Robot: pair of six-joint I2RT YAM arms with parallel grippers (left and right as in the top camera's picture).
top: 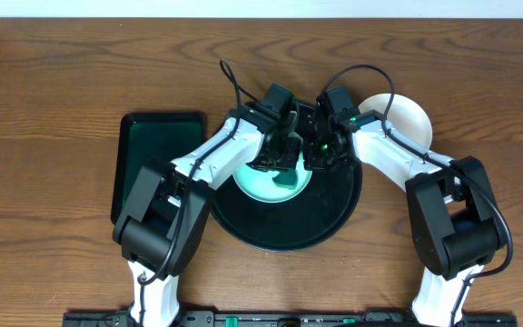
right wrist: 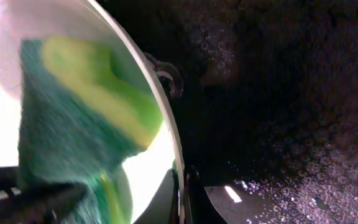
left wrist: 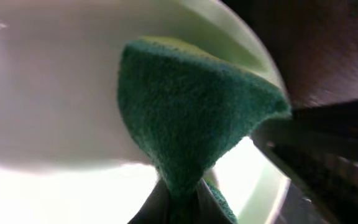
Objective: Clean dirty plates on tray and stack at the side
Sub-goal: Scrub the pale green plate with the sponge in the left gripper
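Closest to the left wrist lens, a green sponge (left wrist: 191, 118) fills the middle of our view. Its lower end is squeezed to a narrow neck where the left gripper (left wrist: 180, 202) clenches it. Behind it lies the pale plate (left wrist: 48, 93), with the sponge on or just above its face; we cannot tell which.

From the right wrist we see the same plate's rim running down to the right gripper (right wrist: 183, 190), whose jaws seem pinched on that rim. The sponge shows its yellow-green side across the plate, and the round black tray (right wrist: 278, 93) spreads wet-speckled beside it.

Overhead, both grippers crowd together over the plate, which sits on the tray's upper-left part. A second plate (top: 409, 118) rests on the table (top: 53, 91) just right of the tray, and a rectangular tray (top: 152, 136) lies to the left.

We judge three risks. The sponge, held by so little, could pull free in a hard wipe. The plate could slip from the rim pinch. The close fingers could knock together.
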